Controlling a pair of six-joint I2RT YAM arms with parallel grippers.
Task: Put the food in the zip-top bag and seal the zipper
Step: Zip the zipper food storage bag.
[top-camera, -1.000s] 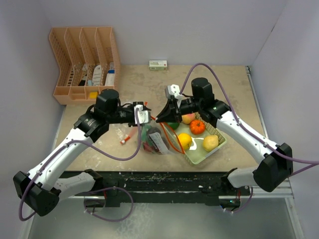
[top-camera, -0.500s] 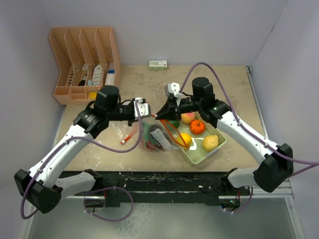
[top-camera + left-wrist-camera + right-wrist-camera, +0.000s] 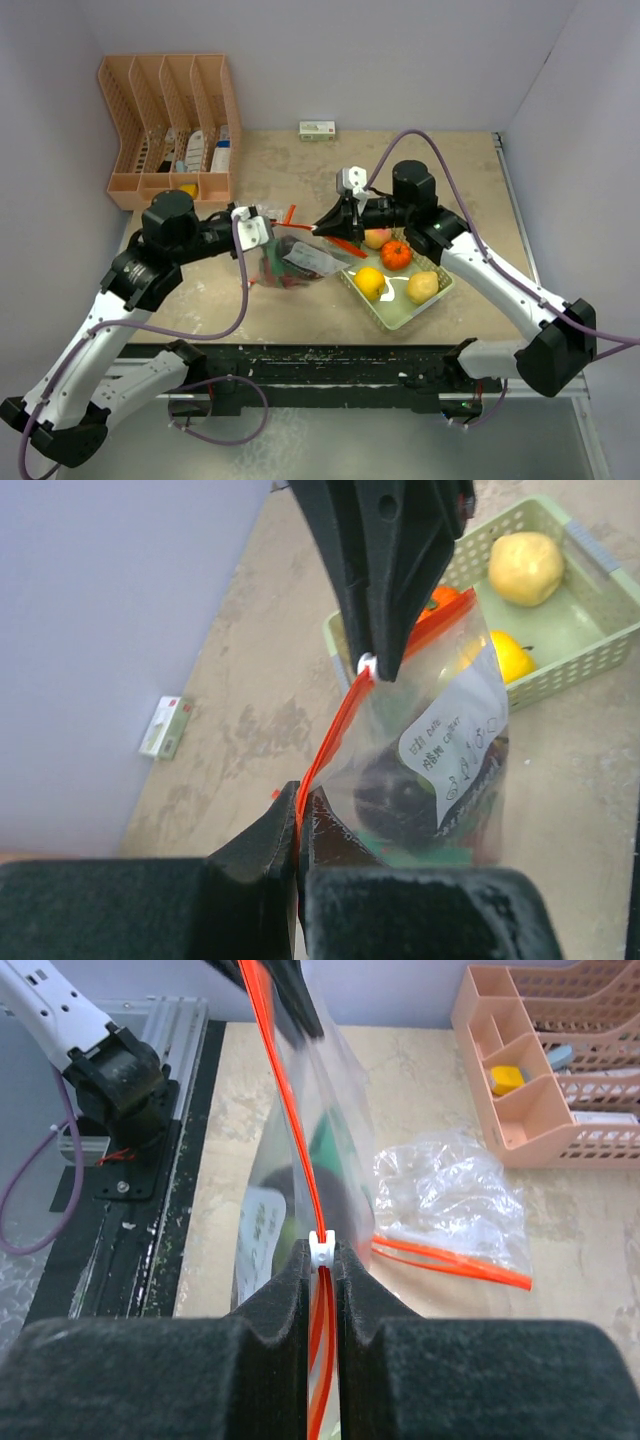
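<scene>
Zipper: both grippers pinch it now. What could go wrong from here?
1. The left gripper holds only the end of the zipper; a pull by the right gripper on the slider may slip it out.
2. Five toy foods lie in the tray; sealing the bag now would leave them out.

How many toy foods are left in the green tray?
5: a peach-coloured one at the far corner, an orange one beside it, a yellow one near left, a pale yellow one near right. The right gripper hides the fifth, a green one.

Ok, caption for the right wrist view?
Right pincer shut on the white slider, zipper taut along the zip-top bag.
</scene>
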